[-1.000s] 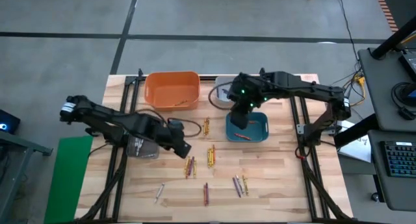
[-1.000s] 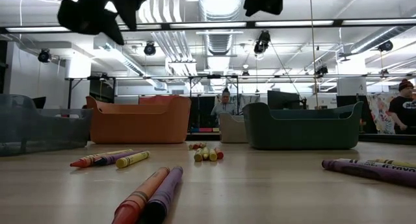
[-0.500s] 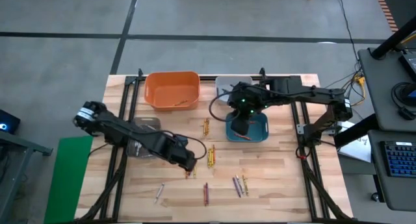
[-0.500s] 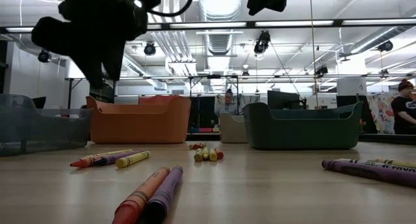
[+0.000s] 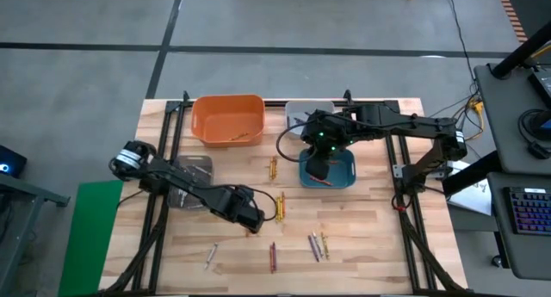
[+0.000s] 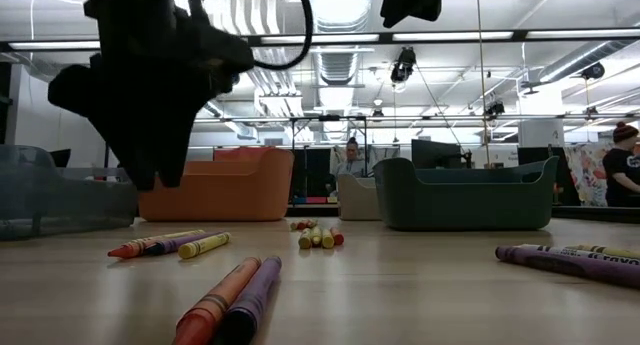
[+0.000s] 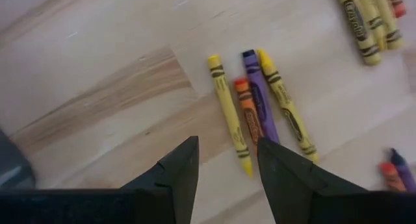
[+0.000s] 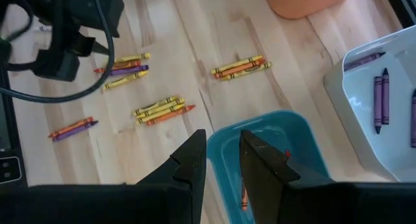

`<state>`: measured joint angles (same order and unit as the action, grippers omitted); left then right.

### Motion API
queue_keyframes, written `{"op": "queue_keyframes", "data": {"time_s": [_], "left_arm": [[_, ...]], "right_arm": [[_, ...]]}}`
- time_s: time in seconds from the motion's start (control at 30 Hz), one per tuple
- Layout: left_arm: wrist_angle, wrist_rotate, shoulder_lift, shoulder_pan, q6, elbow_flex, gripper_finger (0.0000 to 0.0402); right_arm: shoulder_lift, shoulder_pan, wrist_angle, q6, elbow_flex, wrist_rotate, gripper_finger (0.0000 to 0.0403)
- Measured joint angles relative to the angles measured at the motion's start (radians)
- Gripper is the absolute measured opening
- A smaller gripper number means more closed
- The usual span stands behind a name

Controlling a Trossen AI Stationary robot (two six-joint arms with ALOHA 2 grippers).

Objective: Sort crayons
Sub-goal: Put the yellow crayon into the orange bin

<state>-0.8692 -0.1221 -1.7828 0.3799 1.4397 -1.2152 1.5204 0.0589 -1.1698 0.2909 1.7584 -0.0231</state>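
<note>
A wooden worktop [image 5: 362, 219] strewn with crayons in small clusters. Nearest, an orange and purple pair [image 6: 230, 303] lies side by side. The left claw [image 7: 224, 169] hangs released, jaws apart, just above a cluster of yellow, orange and purple crayons [image 7: 257, 110]. Farther back, the right claw [image 8: 222, 162] hovers over a blue bin [image 5: 344, 171] holding a red crayon; its jaws show a narrow gap, holding nothing. Beyond stand an orange bin [image 5: 227, 118] and a white bin [image 8: 370, 107] with purple crayons inside.
</note>
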Motion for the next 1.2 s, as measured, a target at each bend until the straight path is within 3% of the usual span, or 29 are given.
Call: {"op": "queue_keyframes", "data": {"time_s": [1.0,1.2], "left_arm": [[0.050,-0.027,-0.148,-0.002,-0.017,-0.002,0.0139],[0.050,-0.028,-0.148,-0.002,-0.017,-0.002,0.0115]], "right_arm": [[0.000,0.000,0.000,-0.006,0.000,0.000,0.0082],[0.000,0.000,0.000,-0.006,0.000,0.000,0.0082]]}}
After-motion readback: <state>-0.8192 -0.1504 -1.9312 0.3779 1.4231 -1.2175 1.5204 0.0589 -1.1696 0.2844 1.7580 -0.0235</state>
